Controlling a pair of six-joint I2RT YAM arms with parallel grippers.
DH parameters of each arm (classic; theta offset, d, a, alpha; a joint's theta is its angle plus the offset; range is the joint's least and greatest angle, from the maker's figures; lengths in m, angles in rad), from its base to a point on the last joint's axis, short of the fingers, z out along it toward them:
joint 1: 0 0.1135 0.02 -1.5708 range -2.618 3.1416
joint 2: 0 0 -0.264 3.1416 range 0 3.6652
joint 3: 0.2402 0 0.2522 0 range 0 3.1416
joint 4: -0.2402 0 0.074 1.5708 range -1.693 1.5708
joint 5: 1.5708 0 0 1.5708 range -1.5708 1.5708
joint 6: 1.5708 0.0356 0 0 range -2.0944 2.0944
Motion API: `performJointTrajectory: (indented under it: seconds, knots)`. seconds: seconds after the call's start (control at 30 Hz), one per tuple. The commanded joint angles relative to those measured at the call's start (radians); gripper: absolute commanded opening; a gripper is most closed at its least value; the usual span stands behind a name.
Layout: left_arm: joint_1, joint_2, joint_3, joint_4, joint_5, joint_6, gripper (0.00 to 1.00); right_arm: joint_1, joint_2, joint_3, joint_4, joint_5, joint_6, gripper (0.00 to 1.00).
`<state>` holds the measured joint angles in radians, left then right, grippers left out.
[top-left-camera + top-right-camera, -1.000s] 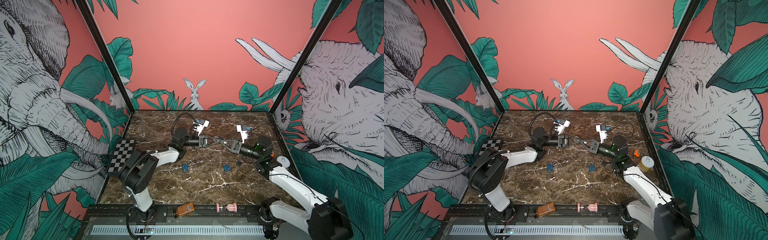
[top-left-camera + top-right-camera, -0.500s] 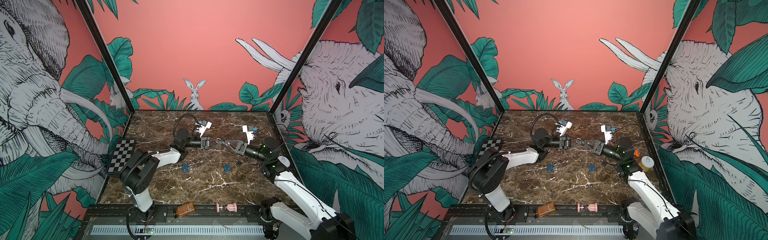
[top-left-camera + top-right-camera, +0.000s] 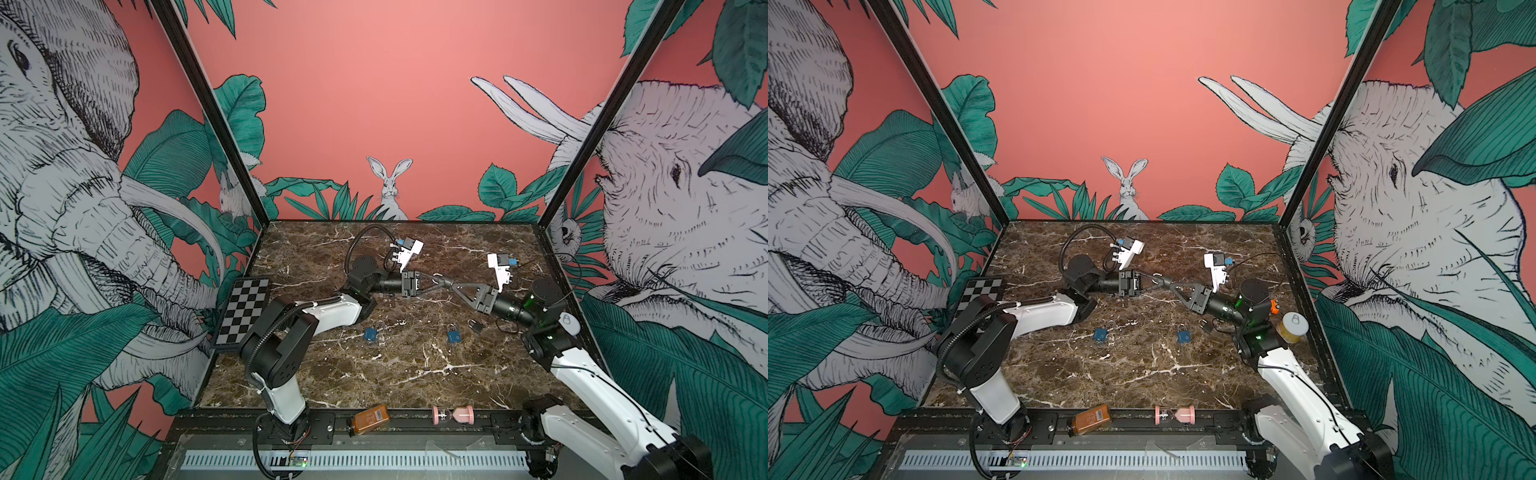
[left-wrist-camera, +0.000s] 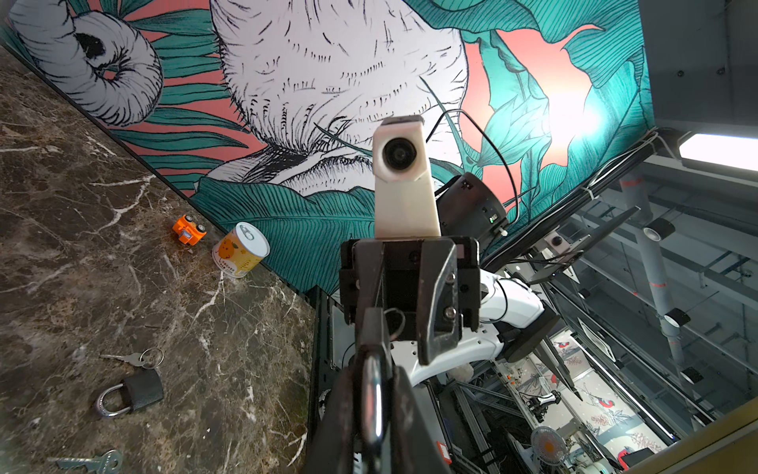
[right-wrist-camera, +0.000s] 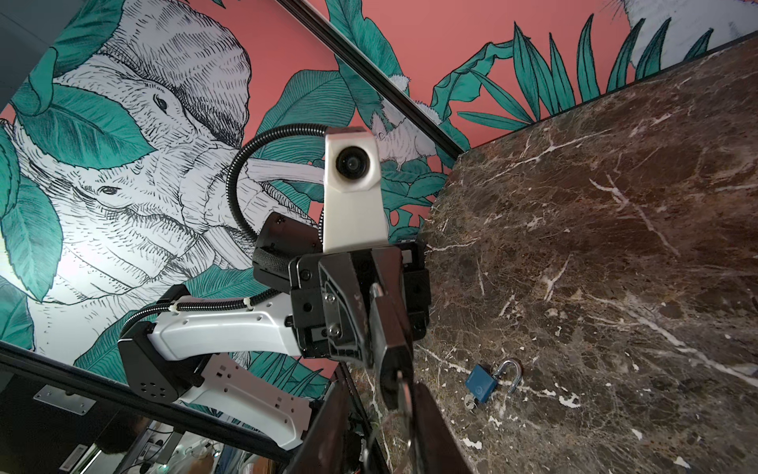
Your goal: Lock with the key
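The small dark metal padlock, judged rigid, light and slippery, is clamped mid-air in the left gripper above the brown marble table; hold its flat faces. The silver key enters its keyway between the 2 fingers of the right gripper; whether they pinch it cannot be determined.

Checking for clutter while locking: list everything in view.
dark metal padlock: 1, dark, aloft, key inserted
blue padlocks: 2, blue, mid brown marble table
black padlock: 1, black, right, ringed key beside
loose silver key: 1, silver, by black padlock
yellow tin can: 1, yellow, right edge
orange toy car: 1, orange, beside can
checkerboard card: 1, monochrome, left edge
amber bottle: 1, amber, front edge
pink hourglass: 1, pink, front edge
left gripper: 1, black, gripping dark padlock
right gripper: 1, black, at its key
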<state>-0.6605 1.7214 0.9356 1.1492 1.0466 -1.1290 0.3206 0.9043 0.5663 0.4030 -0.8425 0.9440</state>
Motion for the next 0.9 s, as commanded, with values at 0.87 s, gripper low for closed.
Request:
performJointTrajectory:
  seconds: [0.87]
  knots:
    - [0.0,0.0,0.03,0.056,0.023,-0.021,0.0,-0.02,0.025,0.021,0.071,0.03,-0.013,0.09]
